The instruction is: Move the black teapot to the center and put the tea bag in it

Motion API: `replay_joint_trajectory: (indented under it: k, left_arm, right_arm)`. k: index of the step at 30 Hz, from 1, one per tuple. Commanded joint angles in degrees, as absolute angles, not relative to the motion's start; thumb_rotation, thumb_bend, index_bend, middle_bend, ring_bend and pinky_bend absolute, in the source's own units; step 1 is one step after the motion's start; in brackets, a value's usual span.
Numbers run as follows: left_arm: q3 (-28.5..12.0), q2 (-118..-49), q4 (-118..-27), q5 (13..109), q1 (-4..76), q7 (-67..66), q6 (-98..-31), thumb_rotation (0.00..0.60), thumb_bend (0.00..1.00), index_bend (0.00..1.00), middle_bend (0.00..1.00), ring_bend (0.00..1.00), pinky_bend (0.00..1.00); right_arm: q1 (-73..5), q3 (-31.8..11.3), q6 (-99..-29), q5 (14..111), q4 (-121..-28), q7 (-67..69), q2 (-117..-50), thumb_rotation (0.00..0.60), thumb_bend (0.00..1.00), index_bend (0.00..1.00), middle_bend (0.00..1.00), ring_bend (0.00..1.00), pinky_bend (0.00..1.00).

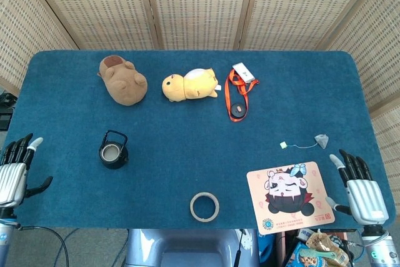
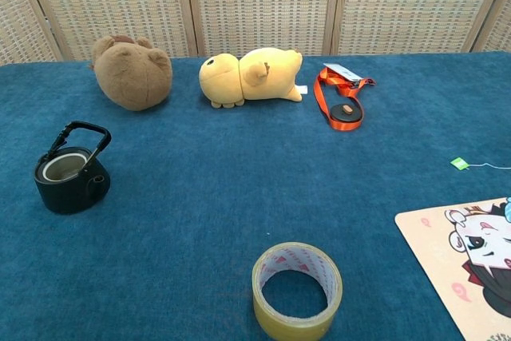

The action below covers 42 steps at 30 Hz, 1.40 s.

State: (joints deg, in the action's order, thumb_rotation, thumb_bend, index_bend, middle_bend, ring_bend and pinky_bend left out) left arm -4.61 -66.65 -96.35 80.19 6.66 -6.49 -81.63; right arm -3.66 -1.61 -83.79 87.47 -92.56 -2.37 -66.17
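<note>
The black teapot (image 1: pixel 114 151) stands upright on the left part of the blue table, lid off, handle raised; the chest view shows the teapot (image 2: pixel 71 172) at mid-left. The grey tea bag (image 1: pixel 322 139) lies near the right edge, its string running to a green tag (image 1: pixel 284 146); only the tag (image 2: pixel 459 164) shows in the chest view. My left hand (image 1: pixel 15 170) hovers at the table's left front corner, fingers spread, holding nothing. At the right front corner my right hand (image 1: pixel 360 187) is likewise spread and empty.
A brown plush (image 1: pixel 123 80) and a yellow plush (image 1: pixel 189 84) lie at the back. An orange lanyard with a white card (image 1: pixel 239 92) is beside them. A tape roll (image 1: pixel 205 207) sits near the front edge, a cartoon mat (image 1: pixel 290 196) at front right.
</note>
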Motion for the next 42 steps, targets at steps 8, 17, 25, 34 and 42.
replay_joint_trajectory:
  k: [8, 17, 25, 34, 42]
  left_arm:
    - [-7.29, -65.64, -94.91, 77.98, 13.89, -8.84, -71.98, 0.600, 0.26, 0.22, 0.00, 0.00, 0.00]
    - [-7.98, -63.86, -95.15, 76.89, 21.52, -13.02, -61.85, 0.600, 0.26, 0.27, 0.00, 0.00, 0.00]
    - [-8.98, -64.59, -94.07, 75.69, 26.55, -12.48, -56.57, 0.600, 0.55, 0.30, 0.00, 0.00, 0.00]
    - [-10.05, -66.62, -91.83, 72.80, 30.98, -12.39, -52.06, 0.600, 0.75, 0.31, 0.00, 0.00, 0.00]
    - [-10.30, -70.01, -87.70, 69.37, 34.69, -12.10, -47.52, 0.556, 0.81, 0.33, 0.00, 0.00, 0.00]
  right_arm:
    - [-3.24, -1.53, -84.24, 87.30, -92.61, -2.32, -65.92, 0.600, 0.14, 0.02, 0.01, 0.00, 0.00]
    - [-2.85, -1.24, -84.30, 87.20, -92.66, -1.64, -65.34, 0.600, 0.14, 0.02, 0.01, 0.00, 0.00]
    - [-2.66, -1.21, -84.48, 87.26, -92.25, -0.98, -65.30, 0.600, 0.14, 0.02, 0.01, 0.00, 0.00]
    - [-2.41, -1.25, -84.47, 86.82, -91.71, -0.39, -65.29, 0.600, 0.14, 0.02, 0.01, 0.00, 0.00]
    - [-2.30, -1.28, -84.31, 86.51, -91.49, -0.06, -65.24, 0.600, 0.14, 0.02, 0.01, 0.00, 0.00]
